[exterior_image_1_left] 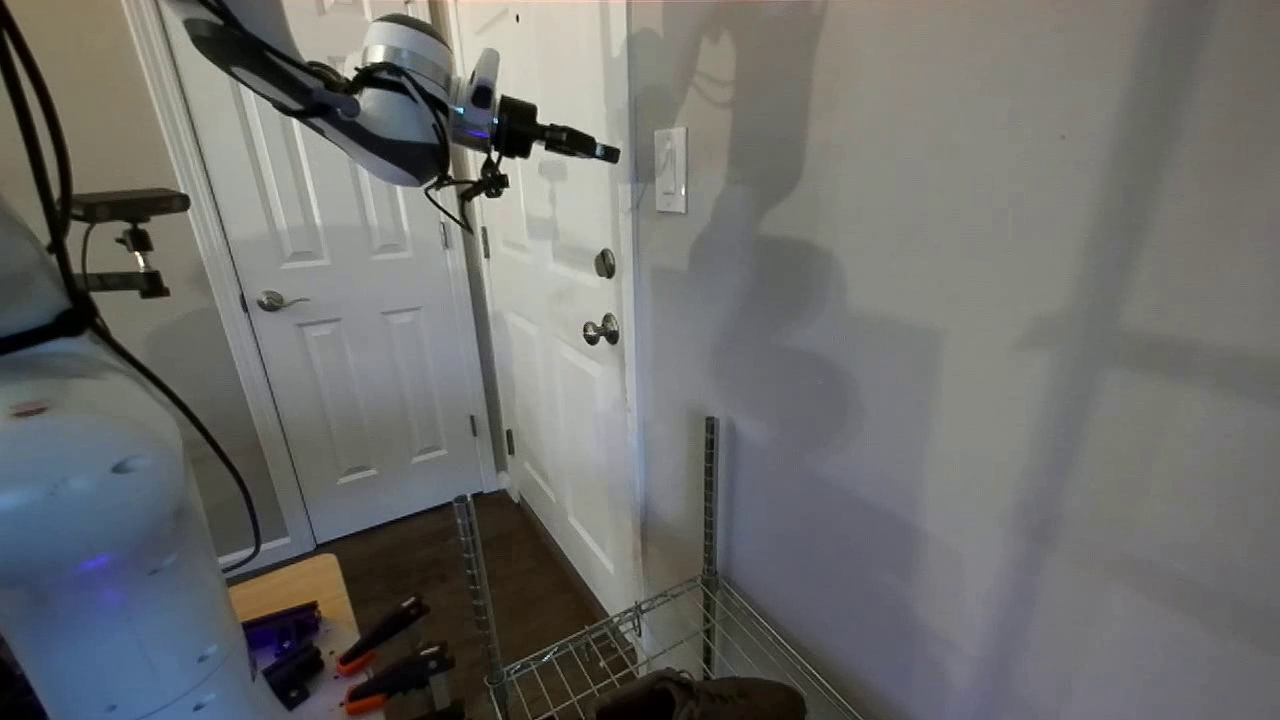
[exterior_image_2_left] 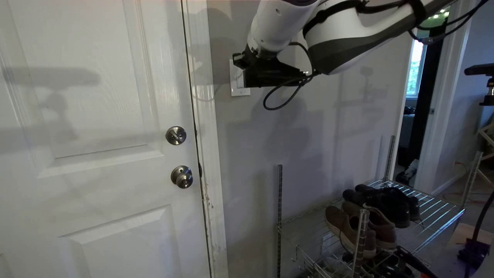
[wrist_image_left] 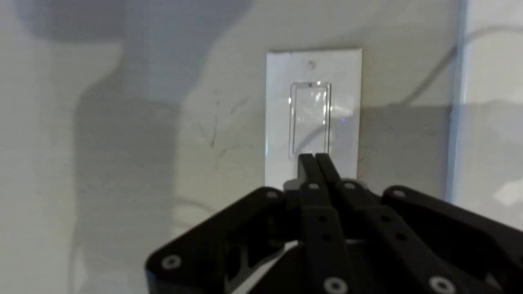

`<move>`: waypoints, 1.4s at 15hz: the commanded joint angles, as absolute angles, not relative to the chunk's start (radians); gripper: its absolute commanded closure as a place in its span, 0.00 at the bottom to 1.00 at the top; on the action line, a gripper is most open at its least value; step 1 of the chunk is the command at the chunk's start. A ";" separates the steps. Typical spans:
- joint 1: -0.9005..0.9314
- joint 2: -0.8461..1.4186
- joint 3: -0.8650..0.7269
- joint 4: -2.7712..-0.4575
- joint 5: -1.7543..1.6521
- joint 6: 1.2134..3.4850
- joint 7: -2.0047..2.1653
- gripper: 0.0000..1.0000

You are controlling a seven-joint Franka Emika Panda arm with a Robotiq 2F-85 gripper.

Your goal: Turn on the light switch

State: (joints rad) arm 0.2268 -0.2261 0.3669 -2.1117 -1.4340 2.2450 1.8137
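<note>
The light switch (exterior_image_1_left: pixel 671 170) is a small white upright wall plate with a rectangular rocker. It also shows in the wrist view (wrist_image_left: pixel 312 114), where the fingertips cover the plate's lower part. In an exterior view it is partly hidden behind the arm's end (exterior_image_2_left: pixel 235 81). My gripper (exterior_image_1_left: pixel 608 153) is level with the upper part of the plate, with a gap to the wall. In the wrist view the gripper (wrist_image_left: pixel 314 156) has both black fingertips side by side, with nothing between them. They line up with one end of the rocker. Whether the rocker is on or off cannot be told.
A white door with a deadbolt (exterior_image_2_left: pixel 176 135) and a round knob (exterior_image_2_left: pixel 181 177) stands beside the switch. The door frame (exterior_image_2_left: pixel 210 154) runs close to the plate. A wire shelf (exterior_image_1_left: pixel 600 640) with shoes (exterior_image_2_left: pixel 359 227) stands below along the wall. Cables loop under the wrist.
</note>
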 commanded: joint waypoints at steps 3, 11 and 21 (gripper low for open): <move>0.238 -0.197 0.325 -2.072 -1.484 2.214 1.849 0.96; 0.243 -0.139 0.307 -2.032 -1.484 2.220 1.846 0.96; 0.245 -0.075 0.302 -1.967 -1.498 2.218 1.847 0.96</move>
